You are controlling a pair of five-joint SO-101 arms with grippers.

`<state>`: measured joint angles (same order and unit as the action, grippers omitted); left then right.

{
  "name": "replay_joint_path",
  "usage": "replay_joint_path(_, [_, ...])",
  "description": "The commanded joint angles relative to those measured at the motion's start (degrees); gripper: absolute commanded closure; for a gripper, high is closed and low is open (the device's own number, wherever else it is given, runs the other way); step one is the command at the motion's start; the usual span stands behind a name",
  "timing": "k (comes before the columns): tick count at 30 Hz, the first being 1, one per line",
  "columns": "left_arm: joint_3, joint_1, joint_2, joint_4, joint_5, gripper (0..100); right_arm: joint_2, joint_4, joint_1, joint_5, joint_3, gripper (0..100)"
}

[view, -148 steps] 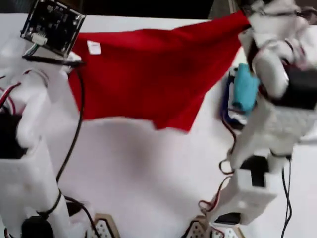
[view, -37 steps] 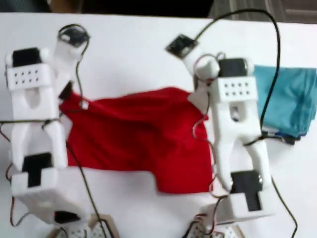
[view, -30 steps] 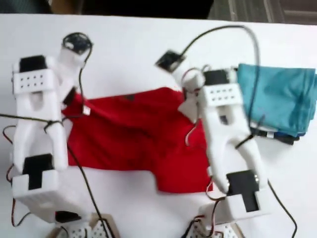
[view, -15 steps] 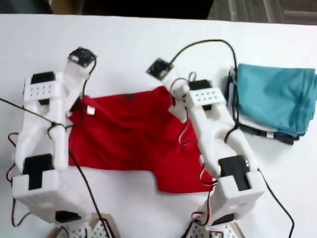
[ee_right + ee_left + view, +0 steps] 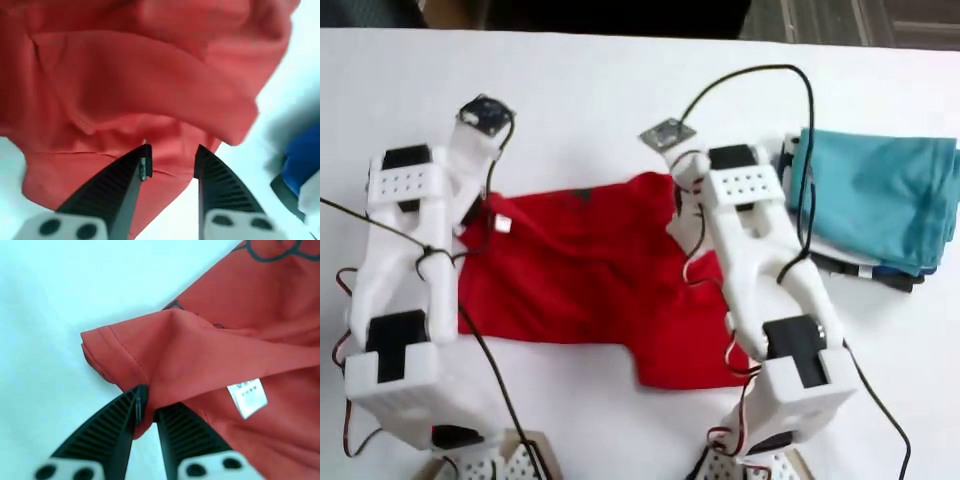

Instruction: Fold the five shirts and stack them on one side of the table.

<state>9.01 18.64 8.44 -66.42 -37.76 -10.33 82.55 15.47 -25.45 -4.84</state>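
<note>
The red shirt (image 5: 590, 270) lies spread in the middle of the white table (image 5: 590, 100), with a folded flap along its far edge. My left gripper (image 5: 146, 409) is shut on a folded corner of the red shirt (image 5: 210, 350) close to its white tag (image 5: 247, 397); in the high view it sits at the shirt's far left corner (image 5: 470, 212). At the far right corner my right gripper (image 5: 172, 159) hangs open just over the rumpled red shirt (image 5: 140, 85), with nothing pinched between its fingers. From above, the right gripper (image 5: 682, 195) is partly hidden under its arm.
A stack of folded shirts, teal on top (image 5: 880, 200), sits at the right side of the table, close to the right arm; a blue edge of the stack (image 5: 302, 162) is near the right gripper. Cables loop over both arms. Bare table lies beyond the shirt.
The shirt came down from being held up and now lies on the table. Over the last second the right arm moved a little right; the left arm has kept still.
</note>
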Motion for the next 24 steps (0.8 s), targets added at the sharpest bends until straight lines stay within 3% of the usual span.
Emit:
replay_joint_path(1, [-0.31,0.09,-3.43,0.7,-0.35,97,3.74,-0.75,1.36,2.37,2.46,83.0])
replay_joint_path(6, [-0.13,0.18,-3.43,0.7,-0.35,97,0.48,-1.8,3.74,4.66,2.55,78.4])
replay_joint_path(18, [-0.22,2.99,-3.52,0.7,-0.35,97,-9.19,-9.27,2.68,4.84,2.9,78.3])
replay_joint_path(24, [-0.57,2.9,-3.69,0.7,-0.35,97,-12.18,-11.12,1.98,4.84,2.9,89.8])
